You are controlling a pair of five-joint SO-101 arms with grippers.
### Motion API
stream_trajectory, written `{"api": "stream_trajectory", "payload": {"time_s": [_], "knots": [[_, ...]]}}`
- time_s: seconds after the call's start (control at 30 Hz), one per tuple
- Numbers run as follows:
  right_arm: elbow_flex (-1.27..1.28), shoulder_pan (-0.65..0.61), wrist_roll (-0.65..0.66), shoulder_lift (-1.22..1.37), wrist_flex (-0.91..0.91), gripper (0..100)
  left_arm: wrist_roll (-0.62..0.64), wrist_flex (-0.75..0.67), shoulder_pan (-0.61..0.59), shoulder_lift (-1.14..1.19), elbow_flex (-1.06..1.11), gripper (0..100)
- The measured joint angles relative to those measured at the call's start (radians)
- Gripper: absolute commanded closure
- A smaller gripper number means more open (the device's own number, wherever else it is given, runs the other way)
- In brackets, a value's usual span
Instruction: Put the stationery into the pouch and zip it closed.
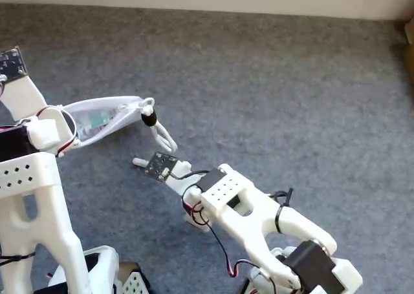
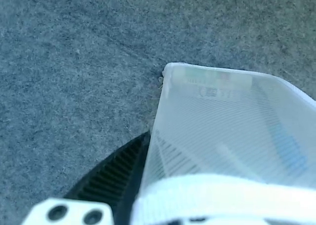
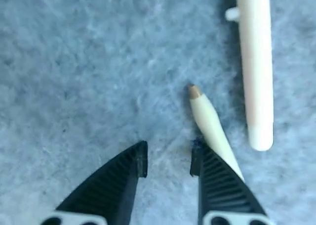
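You are in the loading step: stationery is still loose on the table (image 1: pixel 291 81), so closing the pouch comes last.

Your left claw (image 2: pixel 143 185) looks clamped on one end of the pouch (image 1: pixel 103 118). In the high view the pouch sits at about 9 o'clock on the table, with its free end pointing toward 3 o'clock. Your right claw (image 3: pixel 168 160) is spread apart and empty, low over the table at about 5 o'clock from the pouch's free end.

The thin pen (image 3: pixel 207 118) with the brownish tip lies against the outer side of one finger, not in the gap. I judge the next move needs a small sideways shift so the fingers straddle it. After that, close, lift, and carry it toward 10 o'clock to the pouch mouth. Keep the left claw's grip steady so the mouth does not sag.

Count:
- One pouch.
- Two loose white pens: the thin one, and a thicker pen (image 3: pixel 256 67) lying just beside it.
- Through the mesh, a greenish printed piece and a blurred blue shape already sit inside. You cannot count them reliably.
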Motion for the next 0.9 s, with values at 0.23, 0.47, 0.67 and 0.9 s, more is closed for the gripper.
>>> {"api": "stream_trajectory", "payload": {"time_s": [0.23,0.47,0.67,0.9], "knots": [[-0.029,0.003,0.035,-0.106,0.061,84.6,0.003,-0.006,0.0,0.0,0.0,99],[-0.029,0.023,0.037,-0.026,-0.072,84.6,0.003,-0.006,0.0,0.0,0.0,99],[-0.057,0.071,0.054,0.101,-0.117,85.1,0.003,-0.006,0.0,0.0,0.0,99],[-0.061,0.101,0.126,0.106,-0.117,96.4,0.003,-0.006,0.0,0.0,0.0,99]]}}
